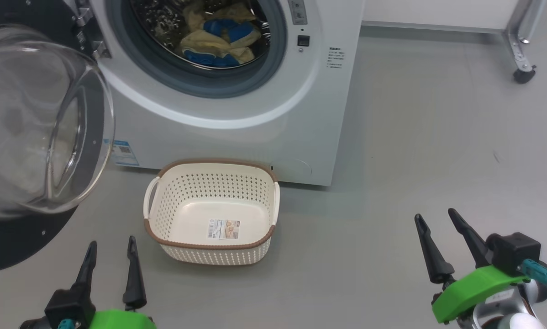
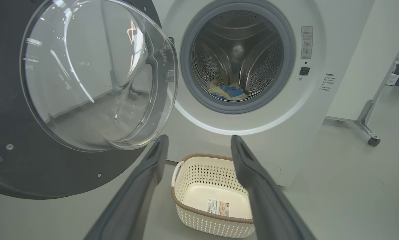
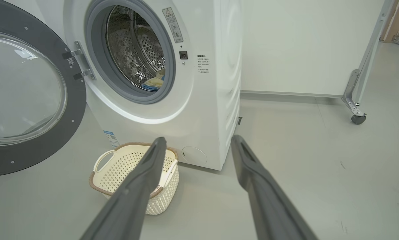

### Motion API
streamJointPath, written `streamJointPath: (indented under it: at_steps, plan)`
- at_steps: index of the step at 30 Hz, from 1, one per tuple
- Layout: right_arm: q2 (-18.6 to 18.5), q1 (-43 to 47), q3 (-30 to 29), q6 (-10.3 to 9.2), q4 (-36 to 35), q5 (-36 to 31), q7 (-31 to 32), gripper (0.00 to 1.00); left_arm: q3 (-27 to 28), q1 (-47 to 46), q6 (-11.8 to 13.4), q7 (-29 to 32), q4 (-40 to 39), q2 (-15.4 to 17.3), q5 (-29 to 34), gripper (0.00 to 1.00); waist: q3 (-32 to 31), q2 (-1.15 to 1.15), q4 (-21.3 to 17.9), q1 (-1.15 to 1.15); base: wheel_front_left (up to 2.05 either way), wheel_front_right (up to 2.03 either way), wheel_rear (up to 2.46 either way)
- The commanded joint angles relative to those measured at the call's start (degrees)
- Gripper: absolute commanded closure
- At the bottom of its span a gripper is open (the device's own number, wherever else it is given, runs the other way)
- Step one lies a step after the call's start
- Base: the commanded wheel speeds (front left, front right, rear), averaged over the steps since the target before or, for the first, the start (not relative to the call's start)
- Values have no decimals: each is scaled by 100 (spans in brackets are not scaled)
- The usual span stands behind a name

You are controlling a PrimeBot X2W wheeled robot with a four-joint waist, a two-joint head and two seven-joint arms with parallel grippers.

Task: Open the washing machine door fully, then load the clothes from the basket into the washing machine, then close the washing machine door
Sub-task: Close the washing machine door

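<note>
Left hand (image 1: 111,241) spread; basket (image 1: 218,183) near, ahead-right, untouched.

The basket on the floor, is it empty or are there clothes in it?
Empty. The basket shows only its bare bottom and label; the yellow and blue clothes lie in the washing machine.

The washing machine door (image 1: 36,137) is running off the head view's left edge, and the washing machine (image 1: 237,119) is losing its top there. In the right wrist view, the clothes (image 3: 154,83) are lying partly hidden behind the gasket (image 3: 168,83). The label (image 1: 223,229) in the basket (image 1: 209,162) is showing print too small to read.
</note>
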Motion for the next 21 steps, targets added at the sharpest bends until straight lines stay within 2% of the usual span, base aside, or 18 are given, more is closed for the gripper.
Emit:
streamJointPath:
  at_steps: [1,14,21]
  plan:
    - [-65,-138,124,57,-219,-31,15,0,254,-250,40,-48,-203,136,-8,0,4,0,233,0,0,0,0]
    - [-53,-181,198,57,-180,-13,-13,0,228,-270,37,-44,-274,154,-11,0,26,0,1064,0,0,0,0]
    - [-37,-222,215,57,-129,-13,-43,0,264,-245,74,-46,-274,161,-33,0,24,0,1281,0,0,0,0]
